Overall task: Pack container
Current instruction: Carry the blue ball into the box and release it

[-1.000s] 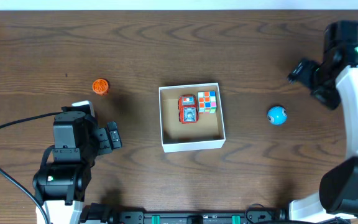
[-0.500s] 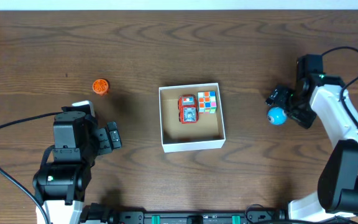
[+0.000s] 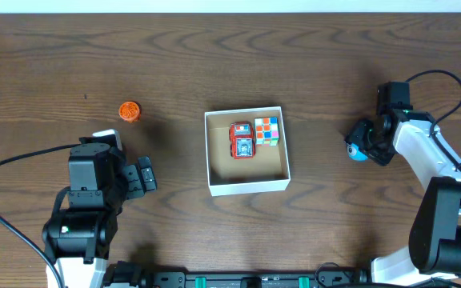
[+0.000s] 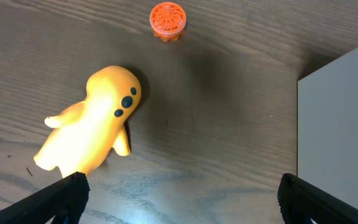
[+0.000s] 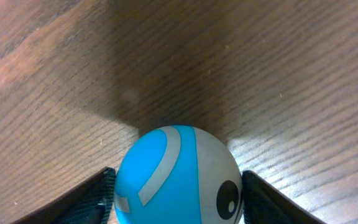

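The container (image 3: 246, 187) sits mid-table (image 3: 326, 64), bare wood on all sides, well apart from the blue ball (image 5: 178, 180), which the right gripper (image 3: 360, 146), farther off half a second ago, now straddles closely (pinch unclear), while the left gripper (image 4: 179, 194) gapes wide.

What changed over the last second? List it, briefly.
The right gripper swung in from the far right and dropped over the blue ball, its fingers now flanking it; whether they grip is unclear. The ball has barely shifted. The left gripper, container, red car, cube and orange disc stayed put.
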Tool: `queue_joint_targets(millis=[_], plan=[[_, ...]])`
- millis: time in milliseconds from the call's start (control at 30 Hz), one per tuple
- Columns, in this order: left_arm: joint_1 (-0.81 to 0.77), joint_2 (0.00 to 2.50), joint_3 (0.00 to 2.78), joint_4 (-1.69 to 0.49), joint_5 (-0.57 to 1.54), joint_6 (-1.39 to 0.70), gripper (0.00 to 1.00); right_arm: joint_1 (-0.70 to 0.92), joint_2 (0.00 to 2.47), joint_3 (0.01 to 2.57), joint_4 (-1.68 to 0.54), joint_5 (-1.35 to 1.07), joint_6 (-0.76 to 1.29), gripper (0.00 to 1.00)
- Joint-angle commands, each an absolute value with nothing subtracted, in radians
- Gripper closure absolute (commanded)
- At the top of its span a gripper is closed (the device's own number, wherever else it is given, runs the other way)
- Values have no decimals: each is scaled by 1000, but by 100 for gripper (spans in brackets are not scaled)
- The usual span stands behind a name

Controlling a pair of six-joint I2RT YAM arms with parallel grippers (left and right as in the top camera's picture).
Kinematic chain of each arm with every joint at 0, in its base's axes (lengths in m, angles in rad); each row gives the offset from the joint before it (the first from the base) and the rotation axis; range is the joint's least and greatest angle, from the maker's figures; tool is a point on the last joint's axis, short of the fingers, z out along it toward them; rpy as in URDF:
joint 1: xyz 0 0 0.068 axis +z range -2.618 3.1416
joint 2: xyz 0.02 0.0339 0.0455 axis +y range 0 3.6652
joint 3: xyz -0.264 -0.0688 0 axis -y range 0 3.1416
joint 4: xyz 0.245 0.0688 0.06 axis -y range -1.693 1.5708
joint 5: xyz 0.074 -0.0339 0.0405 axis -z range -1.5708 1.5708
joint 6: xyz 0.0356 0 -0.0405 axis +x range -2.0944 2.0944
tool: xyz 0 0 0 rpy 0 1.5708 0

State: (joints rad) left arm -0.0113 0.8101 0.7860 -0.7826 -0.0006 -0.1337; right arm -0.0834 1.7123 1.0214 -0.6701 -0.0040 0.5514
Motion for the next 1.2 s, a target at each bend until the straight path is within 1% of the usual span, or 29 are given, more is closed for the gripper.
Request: queue_joint_targets(millis=[0, 33, 133, 233, 300, 433, 467, 633, 800, 967, 1167], plan=[[-15, 811, 806, -785, -8, -129, 2, -77, 1721, 1016, -665, 2, 553, 55], [-15, 811, 806, -785, -8, -129, 2, -77, 1721, 1016, -665, 2, 552, 60], [-15, 811, 806, -785, -8, -129, 2, -77, 1721, 1016, -666, 2, 552, 64], [-15, 811, 806, -785, -8, -129, 2, -77, 1721, 1016, -666, 2, 552, 75], [-15, 811, 806, -785, -8, -129, 2, -77, 1721, 1016, -667, 2, 552, 79], [-15, 811, 806, -785, -8, -129, 2, -73, 1721, 1016, -670, 2, 552, 92], [-15, 811, 806, -785, -8, -129, 2, -68, 1720, 1016, -670, 2, 546, 99], [-15, 811, 806, -785, -8, -129, 2, -17, 1691, 1048, -714, 30, 532, 99], [-15, 811, 806, -785, -8, -129, 2, 84, 1613, 1158, -807, 57, 465, 99], [-15, 811, 806, -785, -8, -129, 2, 240, 1528, 1306, -878, 80, 430, 99], [-15, 811, 806, -785, -8, -129, 2, 473, 1511, 1391, -863, 71, 384, 99]])
